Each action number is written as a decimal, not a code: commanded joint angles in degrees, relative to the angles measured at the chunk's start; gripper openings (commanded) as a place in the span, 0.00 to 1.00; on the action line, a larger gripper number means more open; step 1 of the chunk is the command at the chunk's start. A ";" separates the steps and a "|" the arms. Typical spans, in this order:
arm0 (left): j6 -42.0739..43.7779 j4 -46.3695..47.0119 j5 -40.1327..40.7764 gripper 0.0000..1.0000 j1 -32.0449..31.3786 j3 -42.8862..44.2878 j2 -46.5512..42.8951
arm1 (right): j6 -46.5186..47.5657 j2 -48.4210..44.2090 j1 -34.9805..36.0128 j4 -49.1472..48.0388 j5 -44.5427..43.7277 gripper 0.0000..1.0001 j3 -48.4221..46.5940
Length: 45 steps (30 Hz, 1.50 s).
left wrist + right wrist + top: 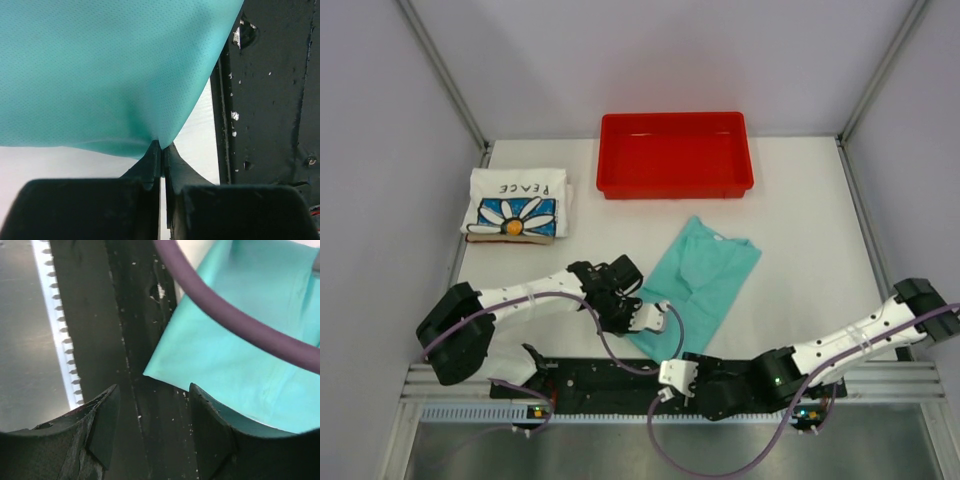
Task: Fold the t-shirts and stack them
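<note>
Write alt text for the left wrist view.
The left gripper is pinched shut on the edge of a teal t-shirt, whose cloth fills the upper frame. White table shows beneath it, and a scuffed black mounting plate runs down the right side.

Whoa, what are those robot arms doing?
They are folding t-shirts. The left claw is shut on the near edge of the teal shirt, which lies on the table and looks folded lengthwise. The right claw is open by the shirt's near corner, holding nothing. The white daisy shirt lies folded at the far left, beside the red tray.
</note>
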State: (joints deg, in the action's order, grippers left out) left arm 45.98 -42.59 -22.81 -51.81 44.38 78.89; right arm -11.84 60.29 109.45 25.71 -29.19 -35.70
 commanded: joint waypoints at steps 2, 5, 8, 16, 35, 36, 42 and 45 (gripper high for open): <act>-1.94 -0.74 -2.42 0.00 -0.22 0.88 -0.15 | -3.72 5.07 -0.19 -6.29 -6.95 0.57 -1.20; -1.86 -1.09 -2.86 0.00 -0.22 1.23 0.30 | -3.45 14.65 -0.38 -6.73 -1.85 0.58 -4.54; -1.24 -1.62 -2.07 0.00 -0.22 1.15 0.21 | -9.33 17.14 -0.46 -7.70 -1.04 0.57 -3.76; 0.87 -4.08 -2.42 0.00 -0.31 1.76 -0.41 | -18.22 18.54 -3.36 -1.37 -6.59 0.55 -5.43; 1.22 -8.73 -2.94 0.00 -0.22 2.90 -1.02 | -18.31 17.41 -7.85 -0.68 -2.28 0.00 -5.33; 1.31 -9.87 -3.21 0.00 -0.22 2.99 -1.54 | -18.05 16.36 -7.76 0.03 -1.49 0.00 -5.78; 2.19 -16.81 -5.67 0.00 -0.22 3.60 -5.23 | -12.35 14.06 -6.36 0.65 8.25 0.00 -8.32; 4.03 -22.25 -5.67 0.00 -0.22 4.31 -6.99 | -10.23 12.32 -5.21 0.92 12.74 0.00 -10.78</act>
State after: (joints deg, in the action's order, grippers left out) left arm 46.44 -54.89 -25.56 -51.75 46.19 75.33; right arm -25.91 75.68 103.20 26.35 -24.36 -41.80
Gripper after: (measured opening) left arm 0.015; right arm 0.010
